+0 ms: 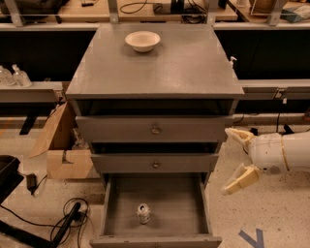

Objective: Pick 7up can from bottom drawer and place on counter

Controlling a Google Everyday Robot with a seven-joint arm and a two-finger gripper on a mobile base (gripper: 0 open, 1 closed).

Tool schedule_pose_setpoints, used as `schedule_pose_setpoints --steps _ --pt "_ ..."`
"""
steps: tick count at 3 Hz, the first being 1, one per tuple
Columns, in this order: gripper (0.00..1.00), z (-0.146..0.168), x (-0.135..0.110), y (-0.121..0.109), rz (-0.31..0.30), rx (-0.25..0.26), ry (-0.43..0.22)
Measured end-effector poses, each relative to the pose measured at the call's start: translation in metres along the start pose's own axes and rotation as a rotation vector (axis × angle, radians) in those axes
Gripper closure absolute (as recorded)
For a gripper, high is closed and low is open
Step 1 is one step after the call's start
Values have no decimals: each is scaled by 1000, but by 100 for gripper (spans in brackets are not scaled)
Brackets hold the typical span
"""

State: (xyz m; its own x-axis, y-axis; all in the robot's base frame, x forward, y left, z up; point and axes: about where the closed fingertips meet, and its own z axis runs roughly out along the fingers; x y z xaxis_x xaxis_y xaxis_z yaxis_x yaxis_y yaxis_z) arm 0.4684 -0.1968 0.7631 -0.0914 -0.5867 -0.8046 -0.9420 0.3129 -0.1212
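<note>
The 7up can stands upright on the floor of the open bottom drawer, left of centre and near its front. The counter is the grey top of the cabinet and carries a cream-white bowl at the back. My gripper is at the right of the cabinet, level with the middle drawer, above and to the right of the bottom drawer. Its two cream fingers are spread apart and hold nothing.
Two closed drawer fronts with round knobs sit above the open drawer. A cardboard box and cables lie on the floor to the left. A wooden workbench runs behind. Blue tape marks the floor at right.
</note>
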Motion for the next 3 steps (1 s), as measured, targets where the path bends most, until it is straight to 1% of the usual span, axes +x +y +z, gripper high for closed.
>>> schedule_pose_setpoints --steps 1,2,3 --pt "0 19 42 8 -46 5 -143" --pt "0 20 39 8 -51 2 -138" --pt "0 33 43 8 -42 -1 -168"
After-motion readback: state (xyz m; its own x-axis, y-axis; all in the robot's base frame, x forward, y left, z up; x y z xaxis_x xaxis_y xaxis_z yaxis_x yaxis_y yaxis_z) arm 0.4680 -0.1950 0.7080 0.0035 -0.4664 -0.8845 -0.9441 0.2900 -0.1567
